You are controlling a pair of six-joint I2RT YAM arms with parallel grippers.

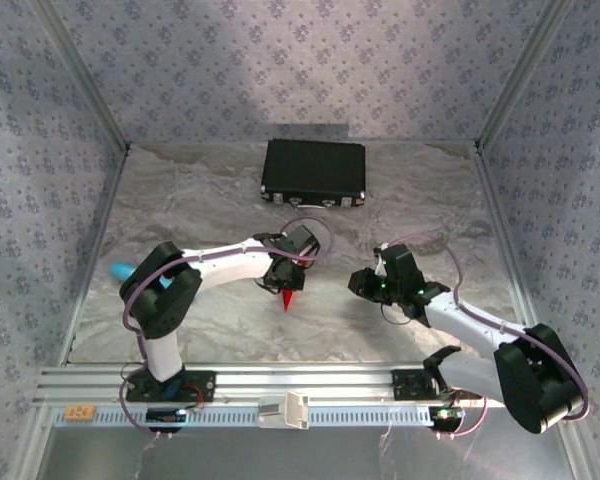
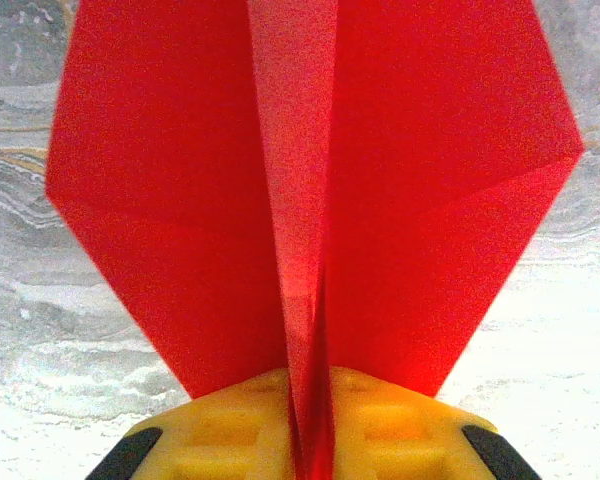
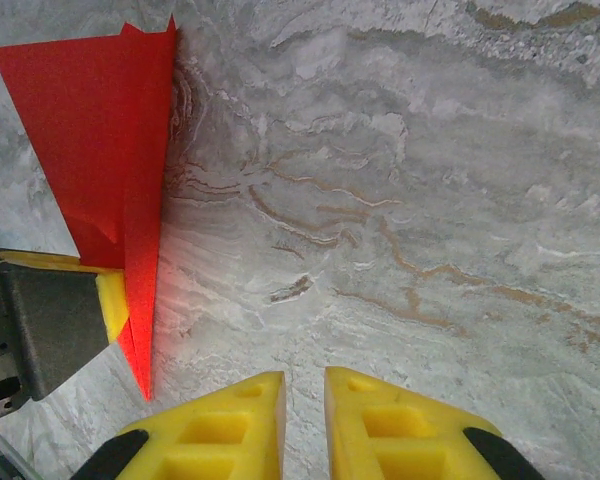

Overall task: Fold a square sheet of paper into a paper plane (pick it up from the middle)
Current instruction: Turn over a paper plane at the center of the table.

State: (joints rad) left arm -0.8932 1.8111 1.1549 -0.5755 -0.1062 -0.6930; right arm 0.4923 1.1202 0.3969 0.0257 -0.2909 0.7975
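Hanging nose-down just left of centre in the top view, the paper plane (image 1: 288,297) was already a folded red dart, its sharp tip pointing toward the bottom of that frame. Whether the tip touched the marbled counter (image 1: 210,210) could not be told. Its two wings spread to either side of a narrow central keel. That keel ran down between the yellow pads (image 2: 230,435) of the left jaws, which were clenched on the fold. Gripping the keel was probably deliberate: it pressed the layers together and left the wings free, so the shape could be set down without coming undone. The folding looked finished or close to it. The right jaws sat right of centre in the top view, apart from the plane and pointing down at the counter. Their pads (image 3: 230,430) were drawn nearly together with only a thin slit between them, and they gripped nothing. In the right wrist view the plane sat in the upper left corner, with one pad of the left jaws just below it. A black case (image 1: 313,170) lay at upper centre, well apart, and a small turquoise object (image 1: 120,270) showed at the left edge.
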